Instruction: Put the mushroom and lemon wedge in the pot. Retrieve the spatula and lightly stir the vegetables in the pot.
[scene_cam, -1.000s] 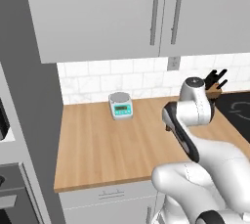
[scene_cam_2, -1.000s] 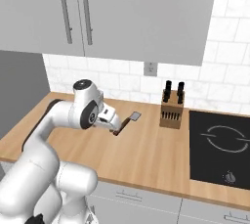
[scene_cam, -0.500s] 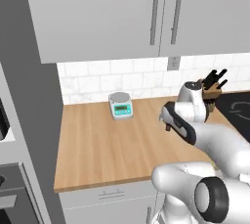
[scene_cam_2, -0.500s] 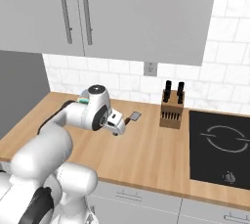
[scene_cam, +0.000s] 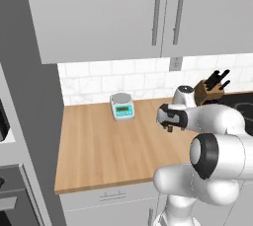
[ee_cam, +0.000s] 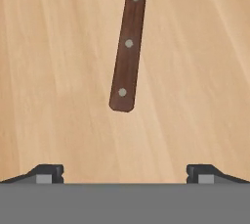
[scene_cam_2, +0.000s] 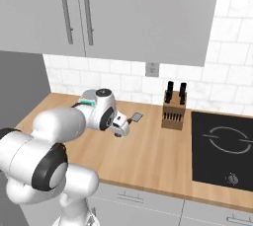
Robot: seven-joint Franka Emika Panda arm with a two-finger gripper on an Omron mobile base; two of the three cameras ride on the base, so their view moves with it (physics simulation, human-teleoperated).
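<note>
We're hovering hand (ee_cam: 125,171) spread over spatula (ee_cam: 128,47) lying on counter (ee_cam: 53,71); looking stiff, light; grabbing wooden handle mid-length.

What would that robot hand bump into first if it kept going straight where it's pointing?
Most likely the wooden counter, just short of the spatula handle's end; the open hand looks down at both, though depth is hard to judge.

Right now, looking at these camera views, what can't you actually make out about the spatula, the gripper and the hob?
- spatula: hand view, blade cut off by the top edge.
- spatula handle: right base view, hidden behind the arm; the blade pokes out.
- gripper: hand view, just the two fingertips show, spread wide.
- hob: right base view, cut by the right edge; its knob markings too small.
</note>
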